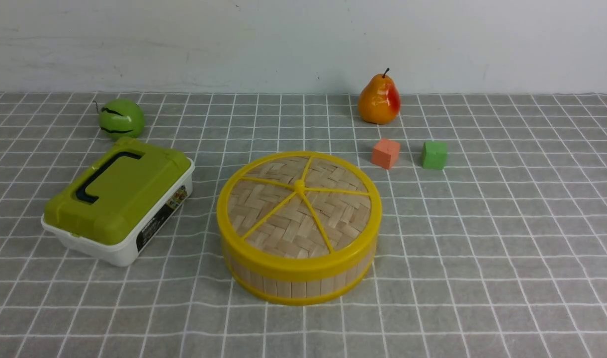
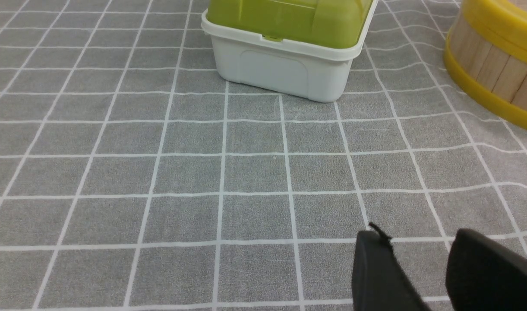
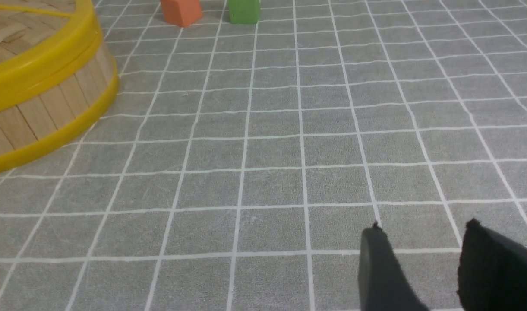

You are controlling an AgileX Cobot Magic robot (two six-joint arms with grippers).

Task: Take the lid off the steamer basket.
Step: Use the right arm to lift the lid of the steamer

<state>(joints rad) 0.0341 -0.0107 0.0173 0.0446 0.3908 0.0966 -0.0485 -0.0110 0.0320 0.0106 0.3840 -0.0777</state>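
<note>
The steamer basket (image 1: 293,283) stands in the middle of the cloth, a round tub of bamboo slats with yellow rims. The lid (image 1: 283,219), woven bamboo with yellow spokes and a centre knob (image 1: 299,186), sits closed on it. The basket's side shows in the left wrist view (image 2: 492,69) and in the right wrist view (image 3: 43,108). My left gripper (image 2: 418,235) is open and empty, low over the cloth, short of the white box. My right gripper (image 3: 423,226) is open and empty over bare cloth, apart from the basket. Neither gripper shows in the front view.
A white box with an olive-green lid (image 1: 117,199) lies left of the basket. A small watermelon (image 1: 121,118) sits behind it. A pear (image 1: 379,99), an orange cube (image 1: 386,153) and a green cube (image 1: 434,154) stand at the back right. Grey checked cloth (image 1: 507,248) covers the table.
</note>
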